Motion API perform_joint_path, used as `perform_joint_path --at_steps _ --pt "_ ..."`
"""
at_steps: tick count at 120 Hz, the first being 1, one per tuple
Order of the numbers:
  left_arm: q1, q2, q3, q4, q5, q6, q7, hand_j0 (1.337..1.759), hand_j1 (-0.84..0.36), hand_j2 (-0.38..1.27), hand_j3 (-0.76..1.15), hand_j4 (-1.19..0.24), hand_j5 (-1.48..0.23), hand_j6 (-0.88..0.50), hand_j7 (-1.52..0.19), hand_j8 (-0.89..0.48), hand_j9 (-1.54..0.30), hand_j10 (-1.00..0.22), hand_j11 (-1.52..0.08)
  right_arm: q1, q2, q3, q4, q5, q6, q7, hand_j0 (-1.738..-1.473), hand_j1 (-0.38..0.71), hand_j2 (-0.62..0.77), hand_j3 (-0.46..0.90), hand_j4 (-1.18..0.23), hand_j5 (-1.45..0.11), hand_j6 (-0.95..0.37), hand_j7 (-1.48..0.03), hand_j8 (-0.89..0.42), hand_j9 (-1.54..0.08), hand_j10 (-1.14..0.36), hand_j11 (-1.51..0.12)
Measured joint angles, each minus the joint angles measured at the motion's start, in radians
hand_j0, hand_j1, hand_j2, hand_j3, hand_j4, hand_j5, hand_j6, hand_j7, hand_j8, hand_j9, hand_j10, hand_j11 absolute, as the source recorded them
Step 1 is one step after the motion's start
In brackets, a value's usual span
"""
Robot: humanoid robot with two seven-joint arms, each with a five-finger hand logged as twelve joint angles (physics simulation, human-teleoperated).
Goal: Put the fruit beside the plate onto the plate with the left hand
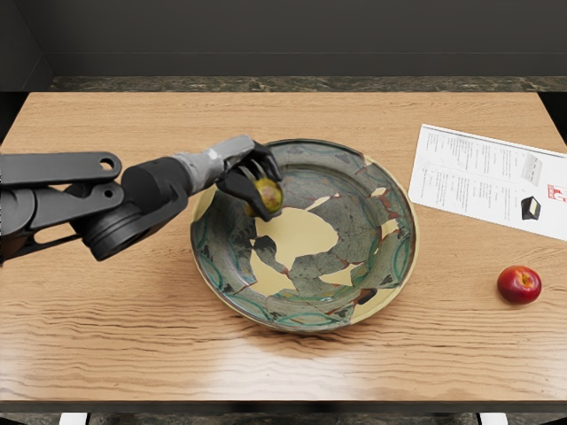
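From the bench's (133, 336) left edge the left arm (106, 208) reaches in, its dark left hand (241, 173) over the left inner wall of the plate (403, 257). The fingers (257, 166) are curled round a small yellow-green fruit (269, 194), which sits inside the rim; I cannot tell whether it touches the glaze. The plate is deep and wide, mid-bench, patterned in patchy green and cream, and nothing else lies in it. Toward the far right corner lies a printed sheet (487, 180), cut off at the picture's edge; its text is too small to read. A red apple (519, 284) rests near the right edge, well apart from the plate.
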Motion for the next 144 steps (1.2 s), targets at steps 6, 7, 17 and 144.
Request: perform_joint_path --at_steps 6,7,17,144 --pt "0.007 -0.008 0.0 0.001 0.001 0.0 0.0 1.657 -0.38 0.73 0.0 -0.71 -1.0 -0.49 -0.97 -0.47 -0.97 -0.69 -0.97 0.0 0.0 0.0 0.0 0.0 0.0 0.0 -1.658 -0.33 0.0 0.0 -0.02 -0.02 -0.02 -0.02 -0.02 -0.02 -0.02 -0.02" --pt "0.008 -0.008 0.0 0.002 0.001 0.0 0.0 1.657 -0.38 0.74 0.0 -0.71 -1.0 -0.49 -0.97 -0.47 -0.97 -0.69 -0.97 0.0 0.0 0.0 0.0 0.0 0.0 0.0 -1.658 -0.33 0.0 0.0 -0.02 -0.02 -0.02 -0.02 -0.02 -0.02 -0.02 -0.02" --pt "0.016 -0.018 0.0 0.003 0.003 0.0 -0.001 1.657 -0.37 0.72 0.0 -0.72 -1.0 -0.5 -0.97 -0.48 -0.97 -0.69 -0.97 0.0 0.0 0.0 0.0 0.0 0.0 0.0 -1.658 -0.33 0.0 0.0 -0.02 -0.02 -0.02 -0.02 -0.02 -0.02 -0.02 -0.02" --pt "0.113 0.473 -0.277 0.008 -0.687 -0.649 -0.005 1.658 0.31 0.02 0.0 -0.03 -0.05 -0.03 -0.04 -0.03 -0.04 -0.03 -0.04 0.0 0.0 0.0 0.0 0.0 0.0 0.0 -1.658 -0.33 0.0 0.0 -0.02 -0.02 -0.02 -0.02 -0.02 -0.02 -0.02 -0.02"
